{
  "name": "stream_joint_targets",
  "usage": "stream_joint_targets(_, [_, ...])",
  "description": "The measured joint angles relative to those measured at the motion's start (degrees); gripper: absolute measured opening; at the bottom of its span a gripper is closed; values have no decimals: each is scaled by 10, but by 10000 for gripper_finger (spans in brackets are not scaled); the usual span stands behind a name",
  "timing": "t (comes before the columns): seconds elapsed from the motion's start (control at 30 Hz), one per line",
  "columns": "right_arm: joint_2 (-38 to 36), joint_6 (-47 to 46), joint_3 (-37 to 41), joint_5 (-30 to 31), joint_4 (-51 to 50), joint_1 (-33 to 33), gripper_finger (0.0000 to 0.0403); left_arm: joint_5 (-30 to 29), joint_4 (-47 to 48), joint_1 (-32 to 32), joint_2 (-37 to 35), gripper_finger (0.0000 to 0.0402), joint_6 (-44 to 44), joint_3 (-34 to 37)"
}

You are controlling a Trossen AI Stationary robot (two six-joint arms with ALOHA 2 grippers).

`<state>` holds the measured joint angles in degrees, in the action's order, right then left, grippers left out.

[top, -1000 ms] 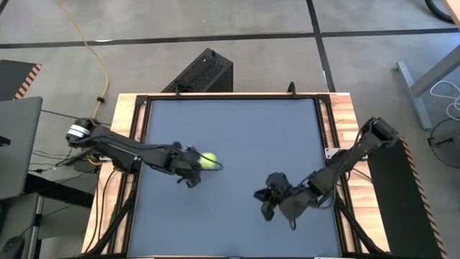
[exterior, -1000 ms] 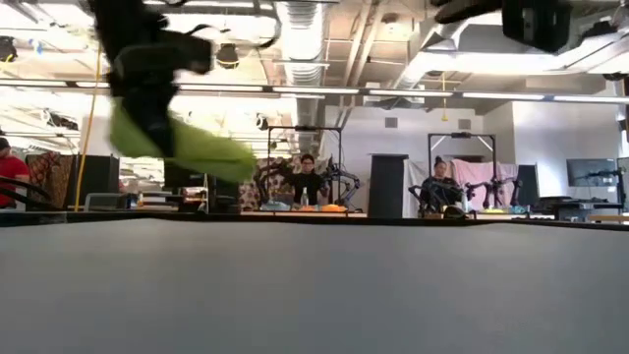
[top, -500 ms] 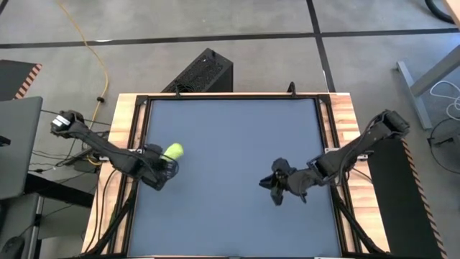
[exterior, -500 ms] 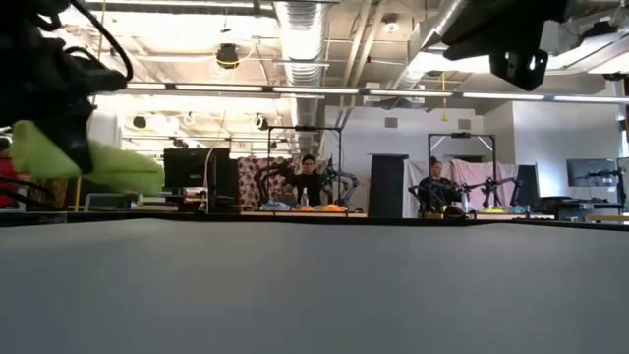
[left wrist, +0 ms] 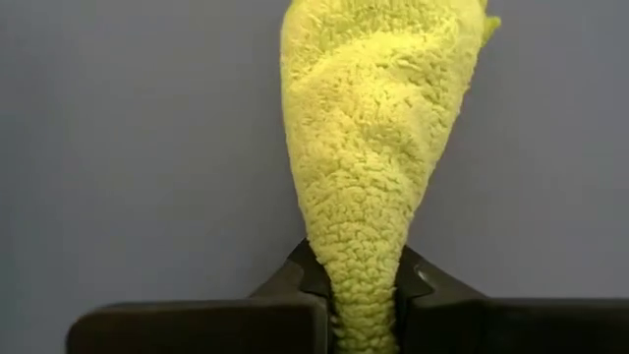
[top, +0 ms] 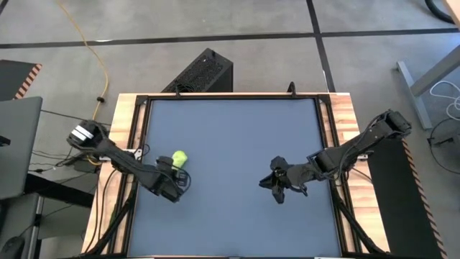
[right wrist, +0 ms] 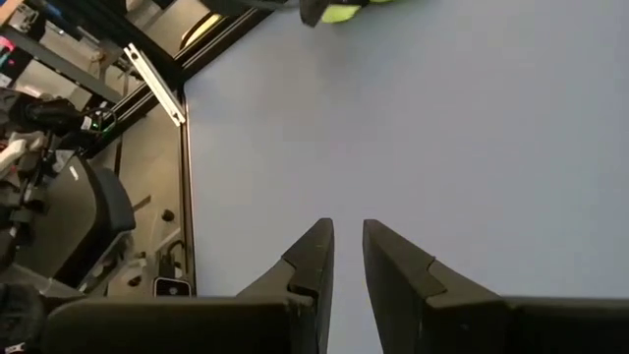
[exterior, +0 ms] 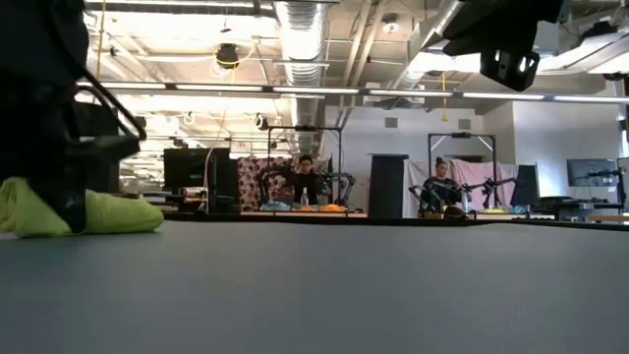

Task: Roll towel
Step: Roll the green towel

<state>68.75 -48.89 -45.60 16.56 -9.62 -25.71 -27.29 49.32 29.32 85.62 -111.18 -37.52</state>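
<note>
The lime-green towel lies bunched in a small lump on the blue-grey mat near its left edge. It also shows in the low view and the left wrist view. My left gripper is down at the mat, just on the near side of the towel, and is shut on it. My right gripper hangs above the mat's right half, part open and empty. In the low view it is high up. My left gripper pinches the towel's narrow gathered end between its two fingers; the cloth is bunched there in several folds. The fingers come low from the table's near-left side, pointing toward the far edge. The rest of the towel widens ahead of the fingers and rests slack on the mat.
The table's wooden rim and black frame run beneath my left arm. A black box stands on the floor beyond the far edge. People sit at benches far behind the table.
My left gripper has carried the towel from the mat's middle left toward the table's left edge and down. The towel, which hung lifted clear, now rests on the mat. My right gripper has drawn back a little toward the far right.
</note>
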Motion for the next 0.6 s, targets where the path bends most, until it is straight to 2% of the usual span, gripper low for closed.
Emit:
stream_joint_targets(0.1, [0,-1,0,0,0,0,87,4,-1,-1,37,33,32,-16])
stream_joint_targets(0.23, [0,-1,0,0,0,0,87,15,0,-4,61,83,83,-35])
stream_joint_targets(0.43, [0,-6,0,0,0,10,87,42,37,-20,51,166,168,-62])
stream_joint_targets(0.6, [1,-7,0,0,12,16,87,47,76,-43,16,217,225,-76])
